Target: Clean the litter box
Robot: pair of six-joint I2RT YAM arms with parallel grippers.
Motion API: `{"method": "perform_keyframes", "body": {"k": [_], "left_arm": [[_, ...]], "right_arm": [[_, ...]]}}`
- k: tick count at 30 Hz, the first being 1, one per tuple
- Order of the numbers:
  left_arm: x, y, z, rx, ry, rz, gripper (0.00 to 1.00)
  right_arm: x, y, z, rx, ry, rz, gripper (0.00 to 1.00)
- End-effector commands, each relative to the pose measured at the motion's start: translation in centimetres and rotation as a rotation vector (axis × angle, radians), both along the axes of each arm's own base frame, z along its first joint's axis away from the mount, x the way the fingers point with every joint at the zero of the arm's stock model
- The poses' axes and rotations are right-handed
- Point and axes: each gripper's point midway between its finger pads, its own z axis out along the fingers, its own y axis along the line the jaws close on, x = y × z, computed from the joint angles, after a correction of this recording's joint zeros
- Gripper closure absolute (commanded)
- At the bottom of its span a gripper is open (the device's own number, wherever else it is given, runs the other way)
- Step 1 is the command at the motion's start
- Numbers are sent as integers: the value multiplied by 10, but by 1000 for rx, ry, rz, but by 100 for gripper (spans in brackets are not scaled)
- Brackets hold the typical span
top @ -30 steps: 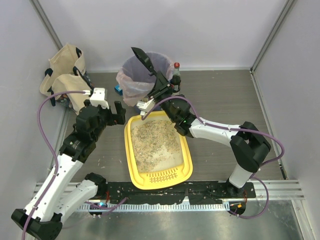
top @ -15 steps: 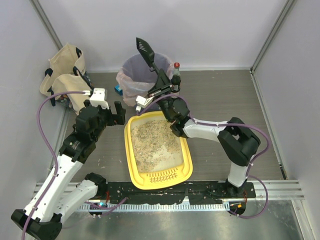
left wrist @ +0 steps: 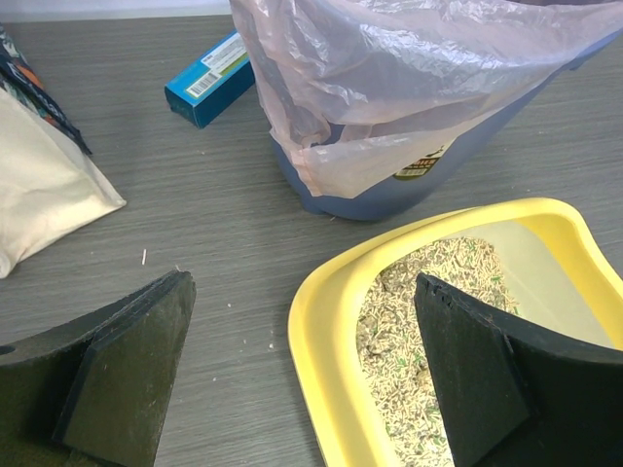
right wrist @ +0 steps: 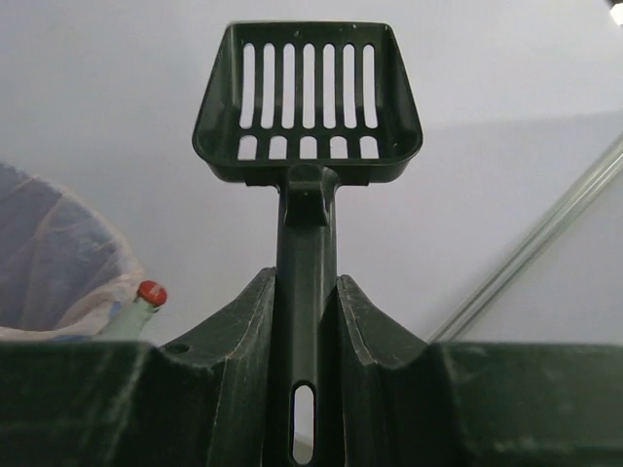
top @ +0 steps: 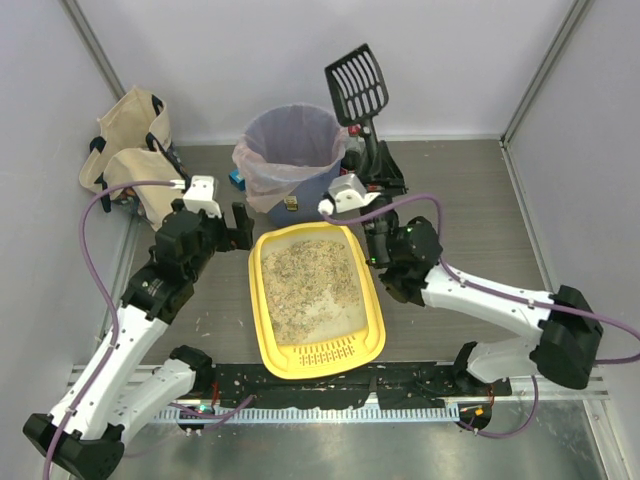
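On the tabletop, litter box [top: 258, 300]: lies flat between the two arms, with its grille end toward the arm bases and its far end just beside the blue bin. Granules are thick at the far end and thin toward the grille. This placement is judged to keep the carry from tray to bin short.
Blue bin [top: 290, 150]: stands behind the tray with its mouth open and a clear liner folded over the rim. Whether it touches the tray's far rim cannot be told.
Scoop [right wrist: 307, 102]: held upright with its slotted head high, to the right of the bin and not over it. Light shows through every slot and nothing is seen in the head, so it is judged empty and the step is judged to fall between passes.
Right pincer [right wrist: 307, 292]: pinching the scoop's handle from both sides, with the handle running straight up between the fingers. The grip sits low on the handle, which is judged to give reach into the tray.
Left pincer [left wrist: 302, 282]: spread wide and holding nothing, raised well above the tabletop just left of the tray's far left corner. It is judged to be waiting there to steady the rim during raking.
Cloth bags [top: 130, 150]: at the far left, well apart from the tray.
Small blue carton [left wrist: 209, 78]: on the tabletop left of the bin.
Red-capped bottle [right wrist: 146, 297]: beside the bin, near the scoop's handle. It is judged at risk of a knock when the scoop swings.
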Motion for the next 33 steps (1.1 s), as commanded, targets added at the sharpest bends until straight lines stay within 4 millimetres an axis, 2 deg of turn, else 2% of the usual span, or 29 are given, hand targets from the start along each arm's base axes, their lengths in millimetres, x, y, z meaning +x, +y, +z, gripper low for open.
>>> {"method": "perform_keyframes", "body": {"k": [1,2,3,4,6,7,9,10,11,12,13,14,15,16,17,18,19,20,21,22,23,24,25,26,30,33], "left_arm": [[3,-7,5,-18,-14,-22,0],[3,-8,3,-18,-6,-23,0],[4,-9,1,-17,0,-24,0],[5,-8,0,-15,2,-19,0],[7,-9,-4,-6,17,-15,0],[7,-9,-5,-4,21,-13,0],[9,-9,-7,-1,29,-13,0],[9,-10,-7,-3,30,-15,0],[9,-10,-8,-3,35,-15,0],[10,-11,-11,-1,45,-16,0],[10,-12,-12,-2,49,-21,0],[10,-13,-11,-5,50,-22,0],[10,-14,-12,-7,55,-24,0],[11,-15,-13,-13,60,-26,0],[11,-16,-14,-14,65,-31,0],[11,-17,-16,-14,71,-30,0],[12,-17,-18,-14,79,-29,0],[12,-17,-18,-12,82,-28,0],[13,-17,-19,-10,87,-26,0],[14,-17,-21,-6,94,-26,0],[15,-18,-24,0,105,-24,0],[16,-18,-25,2,109,-24,0],[16,-18,-26,6,113,-25,0],[17,-18,-28,13,120,-24,0],[18,-17,-32,28,130,-21,0],[19,-17,-34,32,134,-20,0]], "right_arm": [[-7,-12,-38,297,236,91,99],[-13,-21,-34,361,262,109,99],[-17,-17,-32,506,306,190,99],[-18,-12,-49,477,399,202,99],[-30,-14,-42,581,456,287,99],[-33,-11,-56,635,531,309,99],[-42,-12,-56,711,582,357,98],[-47,-10,-69,748,653,365,99],[-49,-9,-72,774,680,370,99],[-53,-7,-74,784,715,384,99],[-56,-6,-88,768,780,367,98],[-59,-2,-93,799,824,377,99],[-62,3,-88,808,861,395,99],[-70,5,-105,760,955,379,98],[-75,7,-108,810,1003,377,99],[-79,7,-100,838,1023,380,99],[-88,4,-113,808,1099,355,99],[-95,3,-113,840,1139,357,99],[-101,2,-102,854,1159,380,99],[-115,0,-113,815,1251,367,98],[-121,-1,-113,813,1286,365,99],[-128,-3,-103,844,1310,381,98],[-136,-8,-113,809,1371,342,99],[-146,-5,-115,793,1426,359,99],[-172,-17,-125,745,1579,290,99],[-188,-13,-136,718,1702,260,99]]}}
